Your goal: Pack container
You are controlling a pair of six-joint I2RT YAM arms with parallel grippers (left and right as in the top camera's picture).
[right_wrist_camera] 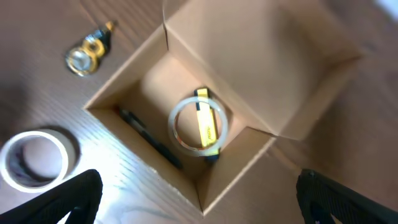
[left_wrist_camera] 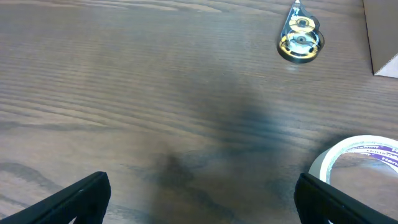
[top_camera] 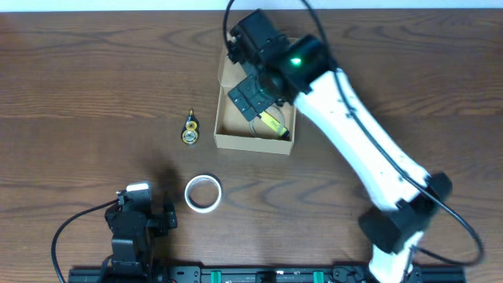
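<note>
The container (top_camera: 251, 142) is an open tan cardboard box at the back middle of the table, its flap lid (right_wrist_camera: 261, 62) folded back. Inside lie a clear tape ring (right_wrist_camera: 177, 127), a yellow marker (right_wrist_camera: 206, 121) and a black pen (right_wrist_camera: 146, 134). My right gripper (top_camera: 253, 98) hovers above the box, open and empty (right_wrist_camera: 199, 199). My left gripper (top_camera: 149, 206) rests at the front left, open and empty over bare wood (left_wrist_camera: 202, 199). A white tape roll (top_camera: 203, 193) lies on the table just right of it, also in the left wrist view (left_wrist_camera: 357, 162).
A small gold-and-black tape dispenser (top_camera: 190, 130) lies on the table left of the box; it also shows in the left wrist view (left_wrist_camera: 300, 40) and the right wrist view (right_wrist_camera: 87, 53). The box's corner (left_wrist_camera: 382, 37) shows at the left wrist view's right edge.
</note>
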